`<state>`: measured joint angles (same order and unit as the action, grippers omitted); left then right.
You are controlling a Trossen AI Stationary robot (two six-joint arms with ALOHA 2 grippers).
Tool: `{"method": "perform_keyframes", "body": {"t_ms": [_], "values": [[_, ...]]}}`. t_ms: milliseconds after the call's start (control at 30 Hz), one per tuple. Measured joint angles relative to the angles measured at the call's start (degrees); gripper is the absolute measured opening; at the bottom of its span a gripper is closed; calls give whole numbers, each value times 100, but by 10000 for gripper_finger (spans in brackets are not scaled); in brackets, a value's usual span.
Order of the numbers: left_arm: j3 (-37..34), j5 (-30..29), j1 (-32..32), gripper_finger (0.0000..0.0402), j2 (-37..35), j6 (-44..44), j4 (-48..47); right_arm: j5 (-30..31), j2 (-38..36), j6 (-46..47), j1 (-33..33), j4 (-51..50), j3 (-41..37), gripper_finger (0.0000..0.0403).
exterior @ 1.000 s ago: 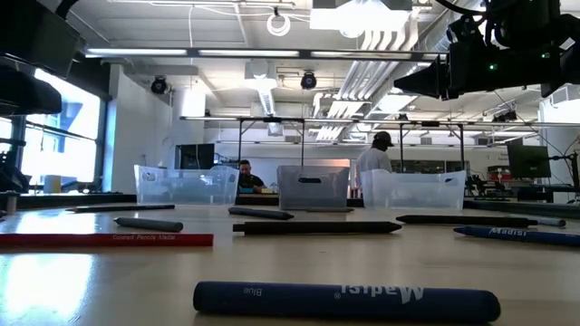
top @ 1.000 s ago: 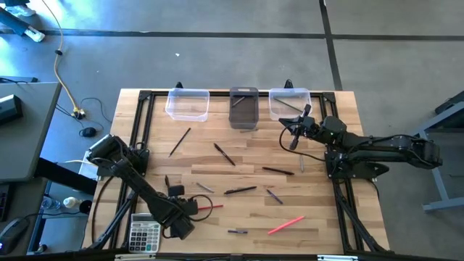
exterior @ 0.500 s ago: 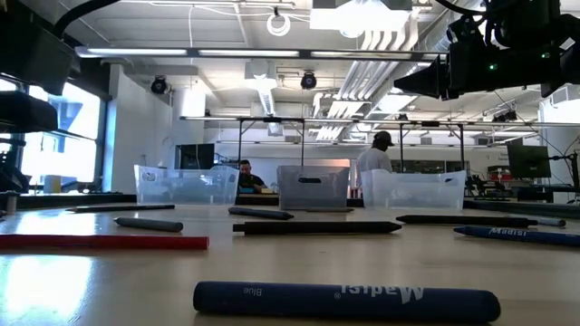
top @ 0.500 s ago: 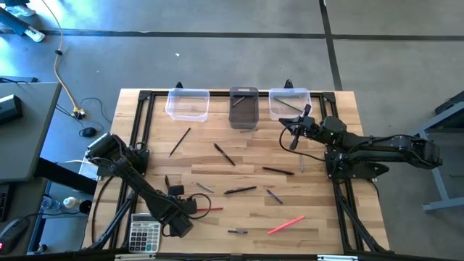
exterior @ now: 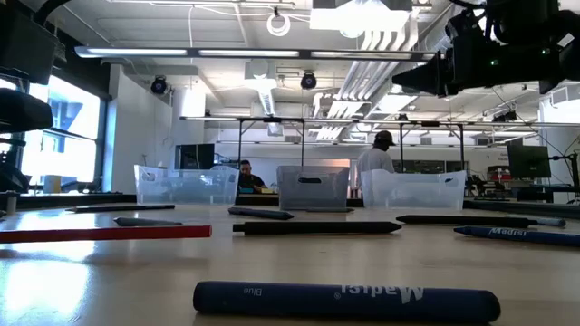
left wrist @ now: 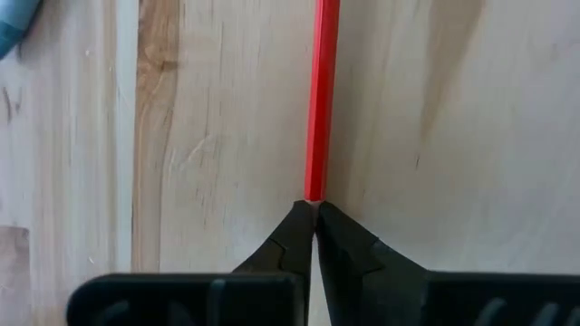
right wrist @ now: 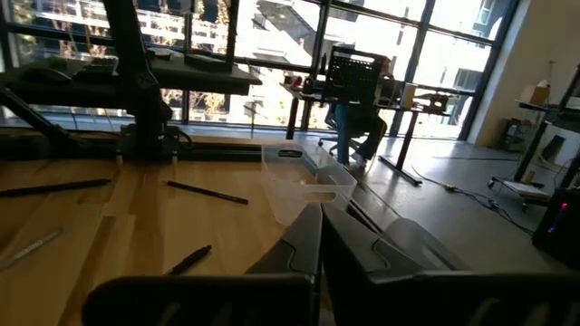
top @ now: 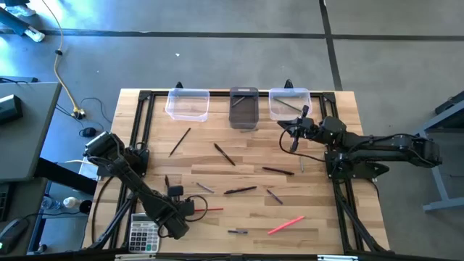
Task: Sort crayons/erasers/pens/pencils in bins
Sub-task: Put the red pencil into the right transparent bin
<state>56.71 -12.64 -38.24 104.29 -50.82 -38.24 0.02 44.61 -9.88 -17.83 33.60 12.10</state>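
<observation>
My left gripper [top: 190, 208] stands near the table's front left, pointing steeply down, shut on one end of a red pencil [left wrist: 322, 91]. The same red pencil [exterior: 104, 233] lies low across the table in the low view. Dark pens [top: 224, 154] [top: 240, 191] and a pink crayon [top: 286, 225] lie scattered on the wood. Two clear bins [top: 188, 104] [top: 289, 103] and a dark bin [top: 243, 108] stand at the far edge. My right gripper [right wrist: 320, 226] hovers shut and level near the right clear bin, with nothing between its fingers. My left gripper pinches the red pencil's near-left end [left wrist: 314, 192] between its two fingertips. The fingers come from above, slanting steeply down. The pencil runs straight away from the fingertips toward the table's right and stays low along the wood.
A grey calculator [top: 144, 233] sits at the front left corner, close in front of my left arm. A blue crayon [exterior: 344, 299] lies nearest the front edge. People are in the room beyond the table. Bare wood shows between the scattered pens.
My left gripper has sunk a little and shut on the red pencil's end. The pencil has rolled, so its printed side no longer faces the low camera, and it now lies slightly slanted there.
</observation>
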Motion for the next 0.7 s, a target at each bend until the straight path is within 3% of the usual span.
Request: {"method": "perform_keyframes", "body": {"t_ms": [200, 467, 567, 700], "values": [[-13, -405, -106, 1, 7, 4, 207, -33, 161, 513, 631, -485, 356, 0], [-18, -1012, -129, 0, 50, 152, 649, 193, 1095, 1502, 1884, -719, 359, 2], [-19, -1155, -109, 0, 87, 196, 841, 435, 1527, 1761, 2436, -449, 359, 22], [-11, -1240, -94, 0, 185, 234, 948, 682, 2161, 2097, 3063, 42, 359, 77]]}}
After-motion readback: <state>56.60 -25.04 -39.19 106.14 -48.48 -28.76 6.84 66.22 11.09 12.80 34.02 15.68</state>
